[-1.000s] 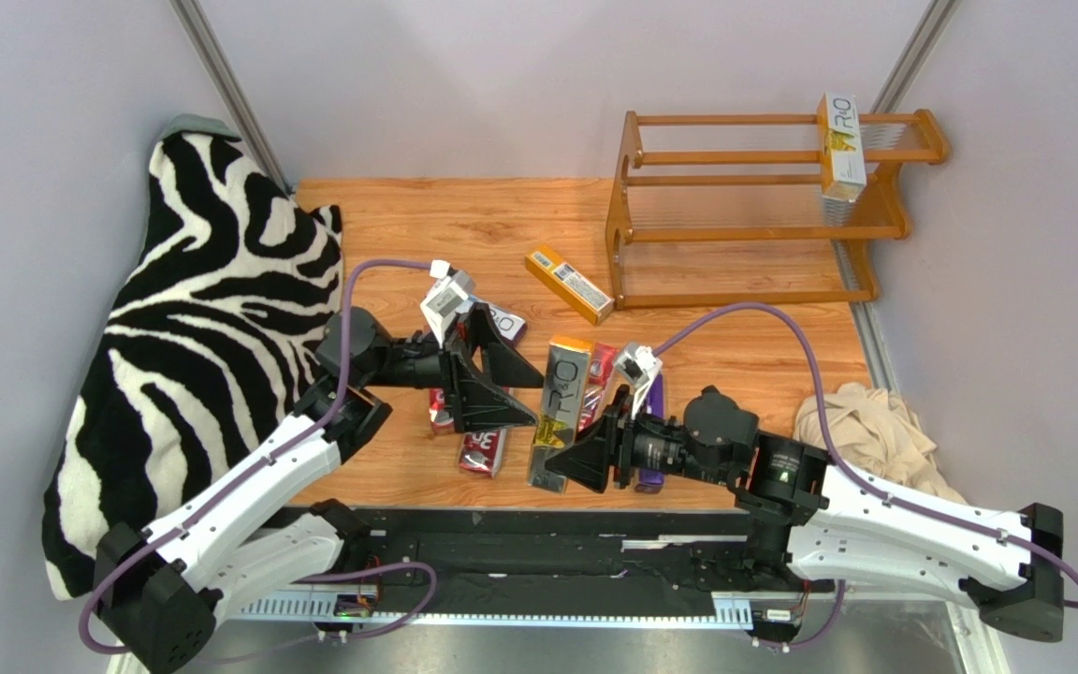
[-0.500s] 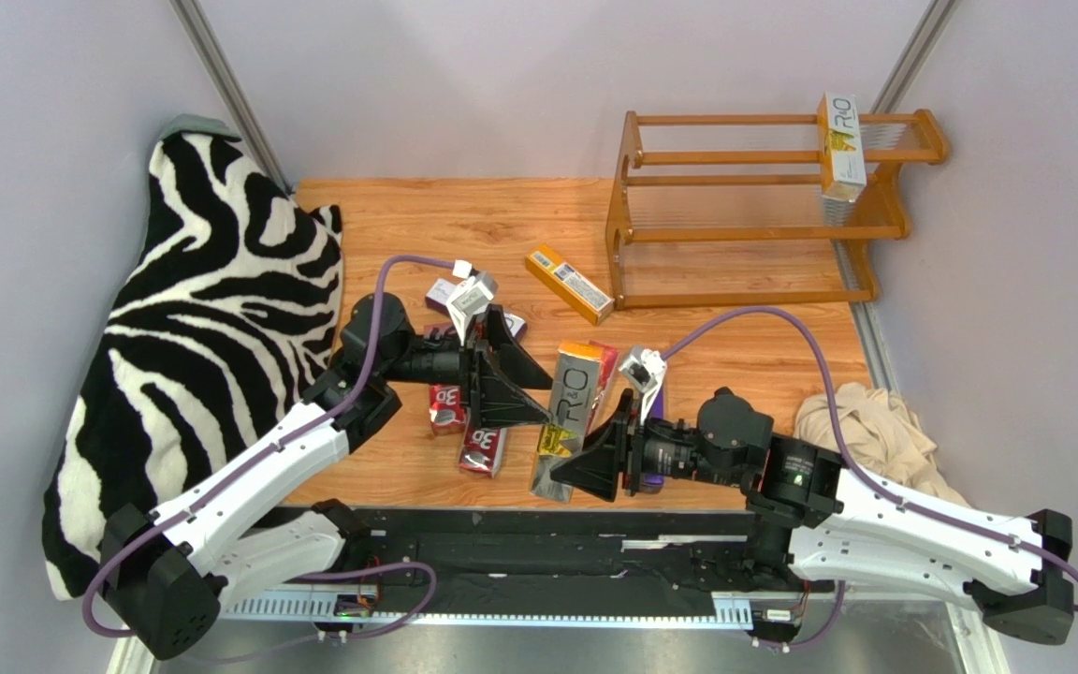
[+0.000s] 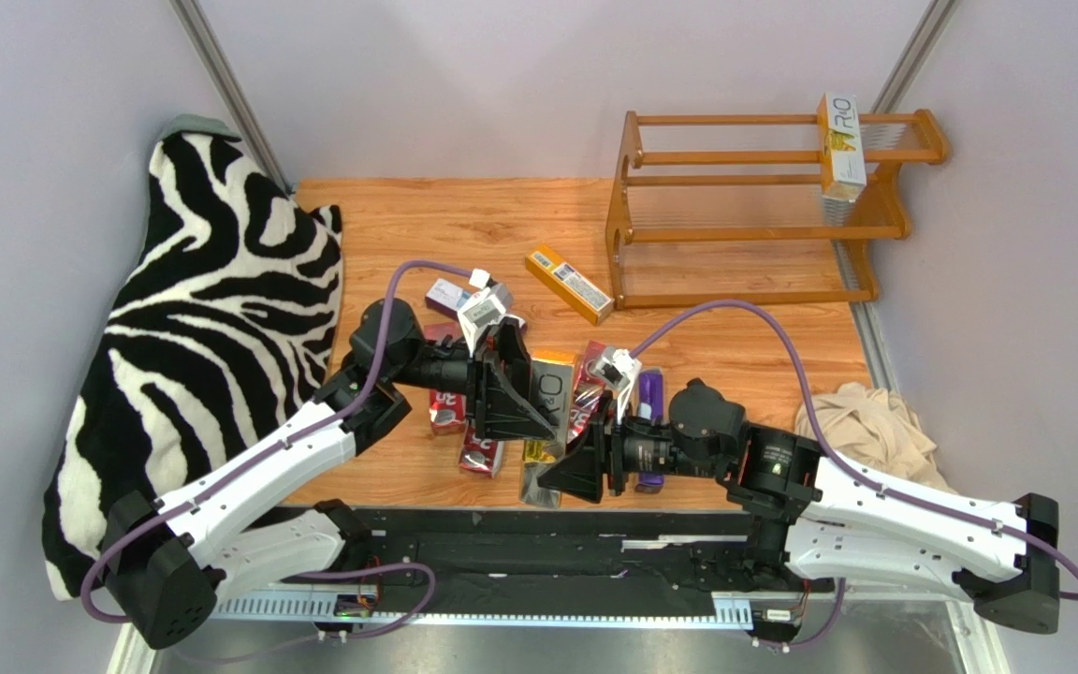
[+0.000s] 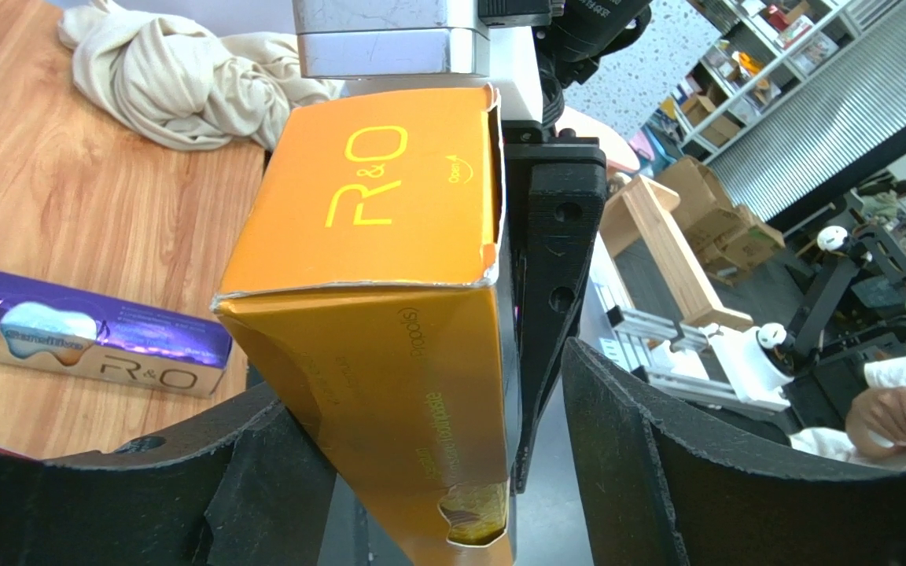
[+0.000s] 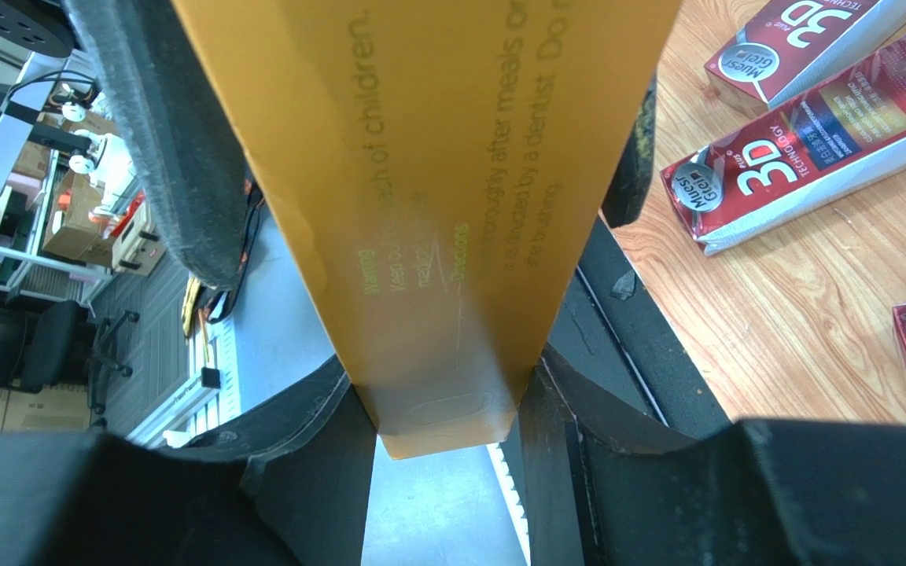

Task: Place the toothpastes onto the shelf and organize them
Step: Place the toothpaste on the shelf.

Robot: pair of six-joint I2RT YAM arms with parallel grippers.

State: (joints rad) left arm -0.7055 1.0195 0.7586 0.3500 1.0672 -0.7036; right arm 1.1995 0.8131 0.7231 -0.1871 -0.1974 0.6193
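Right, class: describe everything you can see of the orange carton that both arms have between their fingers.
The orange carton is a slim cardboard box, glossy orange-yellow, with "R&O" in yellow on one face and small green print on another. One edge looks creased and worn. It appears raised off the wooden table and tilted. The right gripper clamps one end between its fingers. The left gripper straddles the carton, with a gap showing beside one of its fingers.
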